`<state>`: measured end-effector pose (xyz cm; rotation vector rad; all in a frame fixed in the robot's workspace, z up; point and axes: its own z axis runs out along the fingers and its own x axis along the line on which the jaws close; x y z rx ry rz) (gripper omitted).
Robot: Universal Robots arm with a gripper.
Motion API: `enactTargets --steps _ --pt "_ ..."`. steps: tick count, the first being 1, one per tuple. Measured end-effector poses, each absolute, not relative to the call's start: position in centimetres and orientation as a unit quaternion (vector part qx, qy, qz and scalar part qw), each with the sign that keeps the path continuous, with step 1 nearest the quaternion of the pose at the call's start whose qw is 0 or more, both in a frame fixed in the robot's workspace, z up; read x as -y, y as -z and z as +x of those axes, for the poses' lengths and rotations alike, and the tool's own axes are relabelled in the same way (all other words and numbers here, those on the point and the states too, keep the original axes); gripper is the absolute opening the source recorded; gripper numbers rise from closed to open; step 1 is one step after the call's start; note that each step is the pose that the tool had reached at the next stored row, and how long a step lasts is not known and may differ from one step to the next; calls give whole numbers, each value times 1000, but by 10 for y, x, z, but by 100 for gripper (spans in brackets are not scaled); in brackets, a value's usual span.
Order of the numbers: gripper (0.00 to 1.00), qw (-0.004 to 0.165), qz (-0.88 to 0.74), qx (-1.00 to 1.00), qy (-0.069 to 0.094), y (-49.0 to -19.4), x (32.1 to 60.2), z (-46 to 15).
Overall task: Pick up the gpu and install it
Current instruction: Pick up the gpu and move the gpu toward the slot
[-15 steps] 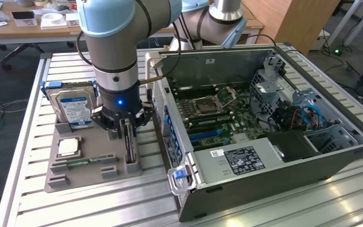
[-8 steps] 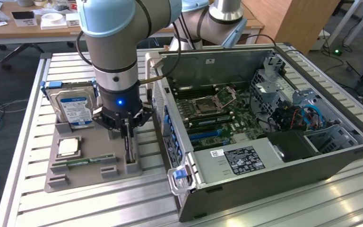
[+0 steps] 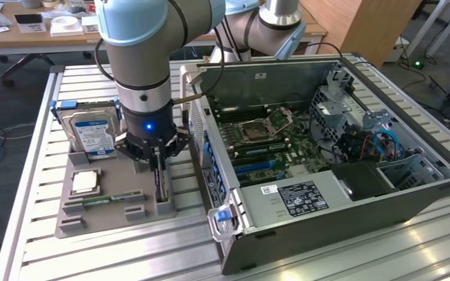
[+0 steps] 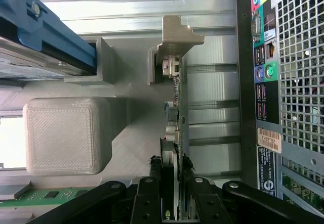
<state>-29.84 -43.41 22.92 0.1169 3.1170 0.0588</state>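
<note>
One risk noted: pincer (image 4: 172, 168) closed on top edge of the gpu (image 4: 174, 118), upright in grey holder (image 4: 119, 125); a shallow pinch may let the card tilt and jam

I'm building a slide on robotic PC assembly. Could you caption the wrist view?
Gripper closed on the gpu, which stands on edge in its gray holder beside the computer case.

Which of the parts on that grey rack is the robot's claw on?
The gpu, the thin card standing on edge nearest the computer case, held in the gripper. Hard drive, processor and memory stick sit apart.
</note>
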Motion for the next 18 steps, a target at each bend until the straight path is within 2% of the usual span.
enactTargets --steps 18 --pt "26 11 23 -999 -19 -233 434 -298"
